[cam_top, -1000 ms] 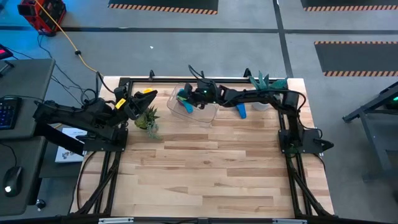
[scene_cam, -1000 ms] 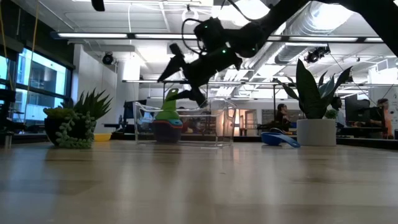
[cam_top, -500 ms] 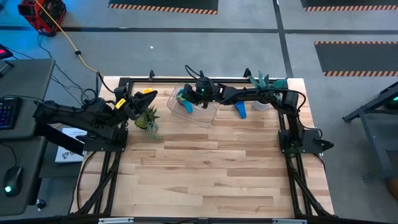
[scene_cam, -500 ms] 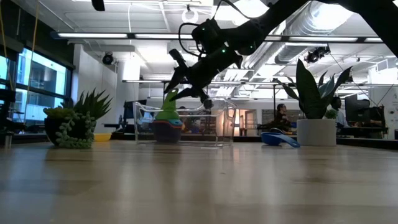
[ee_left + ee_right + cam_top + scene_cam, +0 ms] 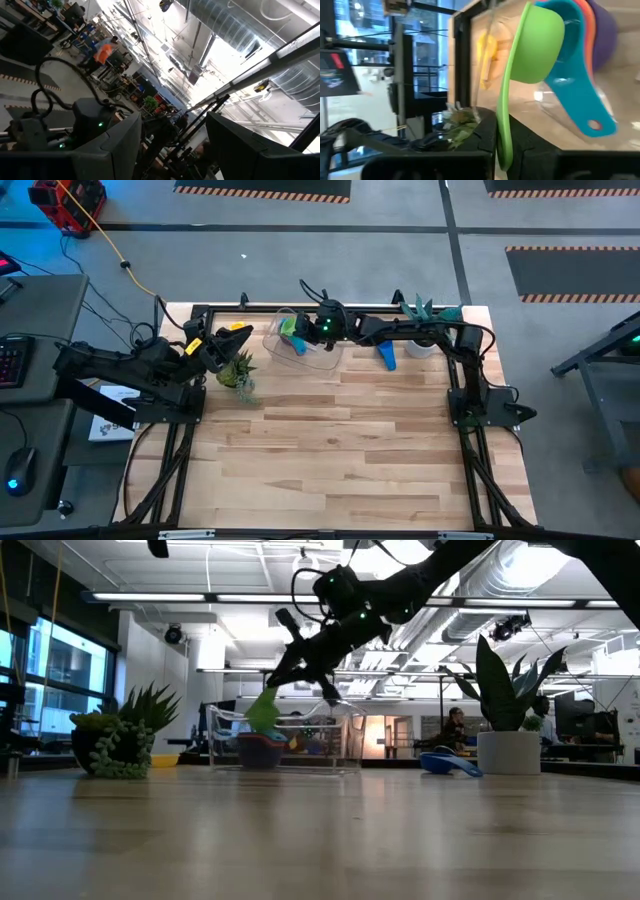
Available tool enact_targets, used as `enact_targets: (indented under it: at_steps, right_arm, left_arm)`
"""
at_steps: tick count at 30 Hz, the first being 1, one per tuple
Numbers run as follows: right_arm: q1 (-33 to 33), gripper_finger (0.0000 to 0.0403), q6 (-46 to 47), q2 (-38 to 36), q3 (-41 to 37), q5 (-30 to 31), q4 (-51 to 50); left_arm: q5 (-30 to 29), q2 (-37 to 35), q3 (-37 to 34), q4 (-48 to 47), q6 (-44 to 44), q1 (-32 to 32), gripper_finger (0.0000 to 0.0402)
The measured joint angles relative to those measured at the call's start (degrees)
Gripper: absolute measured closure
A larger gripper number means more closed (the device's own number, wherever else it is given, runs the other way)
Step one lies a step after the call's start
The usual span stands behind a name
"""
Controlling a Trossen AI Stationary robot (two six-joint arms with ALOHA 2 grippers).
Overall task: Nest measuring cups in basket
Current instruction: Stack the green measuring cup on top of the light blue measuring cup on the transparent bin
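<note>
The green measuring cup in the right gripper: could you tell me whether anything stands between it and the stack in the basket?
Nothing visible does. The right gripper is shut on the green measuring cup by its handle, and its bowl already sits against the nested cups inside the basket. The left gripper waits at the table's left.

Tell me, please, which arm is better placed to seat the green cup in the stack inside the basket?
The right. Its end effector is shut on the green cup, over the basket by the stacked cups. The left end effector waits near the potted plant.
</note>
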Motion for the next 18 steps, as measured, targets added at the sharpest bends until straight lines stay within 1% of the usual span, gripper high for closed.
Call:
enact_targets:
  at_steps: [4,8,10,11,14,16,18]
  right_arm:
    - [-0.3,0.0397,-1.2,-1.7,0.0,-0.6,0.2]
    - [-0.1,0.04,-10.0,-2.4,-0.1,-1.7,0.6]
    - [0.7,0.04,-15.3,-2.6,-0.5,-2.0,2.4]
    - [1.2,0.04,-16.5,-2.6,-1.5,-1.9,4.3]
    - [2.0,0.0401,-15.7,-2.6,-7.9,-2.3,14.8]
    - [1.7,0.0401,-12.2,-2.6,-14.5,-3.6,26.6]
    - [1.4,0.0402,-7.9,-2.6,-21.5,-2.2,39.5]
  left_arm:
    - [0.0,0.0,0.0,0.3,0.0,0.0,0.0186]
    - [0.0,0.0,0.0,0.3,0.0,0.0,0.0186]
    - [0.2,0.0,0.0,0.3,0.0,0.0,0.0186]
    - [0.3,0.0,0.0,0.3,0.0,0.0,0.0186]
    - [0.3,0.0,0.0,0.3,0.0,0.0,0.0186]
    - [0.3,0.0,0.0,0.3,-0.1,0.0,0.0186]
    - [0.3,0.0,0.0,0.3,-0.1,0.0,0.0186]
